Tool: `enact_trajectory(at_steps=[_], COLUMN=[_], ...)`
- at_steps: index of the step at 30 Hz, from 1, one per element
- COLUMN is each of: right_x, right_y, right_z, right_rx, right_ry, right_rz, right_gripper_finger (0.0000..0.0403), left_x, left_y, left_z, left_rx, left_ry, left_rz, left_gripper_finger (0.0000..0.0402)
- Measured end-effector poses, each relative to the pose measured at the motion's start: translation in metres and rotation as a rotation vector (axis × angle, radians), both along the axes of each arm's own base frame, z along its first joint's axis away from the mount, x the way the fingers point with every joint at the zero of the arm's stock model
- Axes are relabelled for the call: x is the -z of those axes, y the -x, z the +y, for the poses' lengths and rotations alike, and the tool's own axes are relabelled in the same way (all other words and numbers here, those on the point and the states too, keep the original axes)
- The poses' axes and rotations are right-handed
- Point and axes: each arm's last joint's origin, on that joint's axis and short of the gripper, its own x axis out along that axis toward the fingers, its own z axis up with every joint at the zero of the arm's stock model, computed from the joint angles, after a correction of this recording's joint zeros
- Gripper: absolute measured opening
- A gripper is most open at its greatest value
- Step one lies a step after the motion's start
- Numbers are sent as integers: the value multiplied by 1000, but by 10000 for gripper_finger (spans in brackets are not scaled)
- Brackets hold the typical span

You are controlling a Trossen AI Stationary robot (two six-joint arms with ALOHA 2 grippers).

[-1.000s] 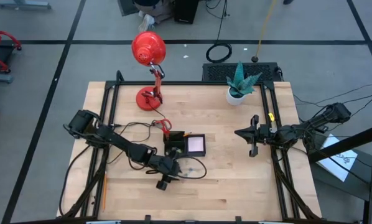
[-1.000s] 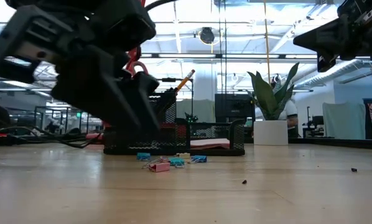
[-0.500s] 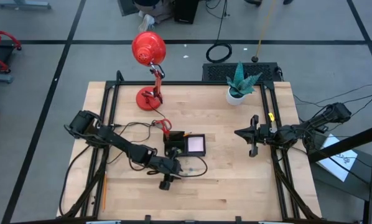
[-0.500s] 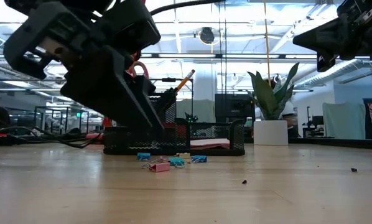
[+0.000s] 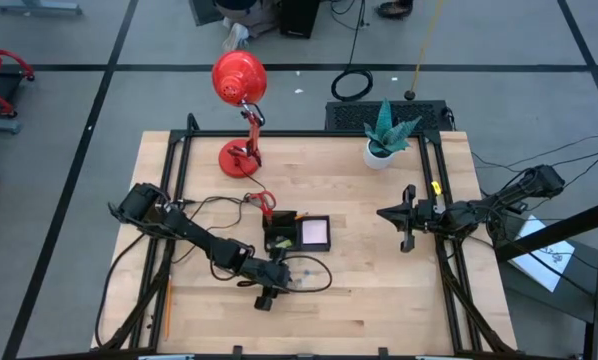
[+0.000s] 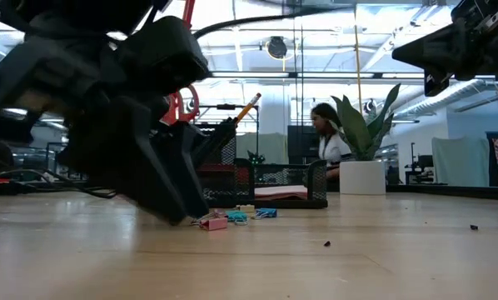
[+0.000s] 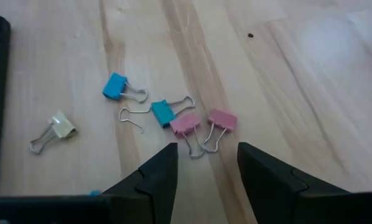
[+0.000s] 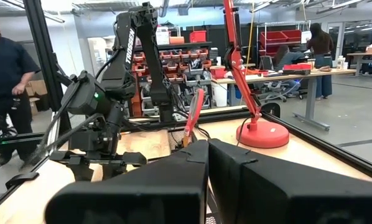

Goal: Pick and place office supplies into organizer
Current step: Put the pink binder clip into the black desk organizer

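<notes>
With pencil [image 6: 247,107], scissors [image 6: 182,102] and sticky pad [image 5: 315,233] already in the organizer [image 5: 299,233] at frame centre, binder clips [image 7: 173,118] remain loose below it, under the left pincer [image 7: 201,165], open and empty; the right pincer [image 5: 407,232] waits shut.

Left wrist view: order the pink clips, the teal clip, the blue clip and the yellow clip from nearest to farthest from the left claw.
1. Pink clips, just ahead of the open left claw.
2. Teal clip, touching the pink pair's far side.
3. Blue clip and yellow clip, off to one side: too close to call.
</notes>
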Motion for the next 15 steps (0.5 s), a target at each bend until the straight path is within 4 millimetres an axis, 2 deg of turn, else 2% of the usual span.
enact_trajectory(at_steps=[15], right_x=[0], right_y=[0], right_z=[0], right_rx=[0], right_ry=[-2], right_rz=[0], right_gripper_finger=[0], left_x=[3], left_y=[-3], left_z=[-1], left_rx=[-13], left_ry=[-4], left_rz=[-30], left_gripper_finger=[175])
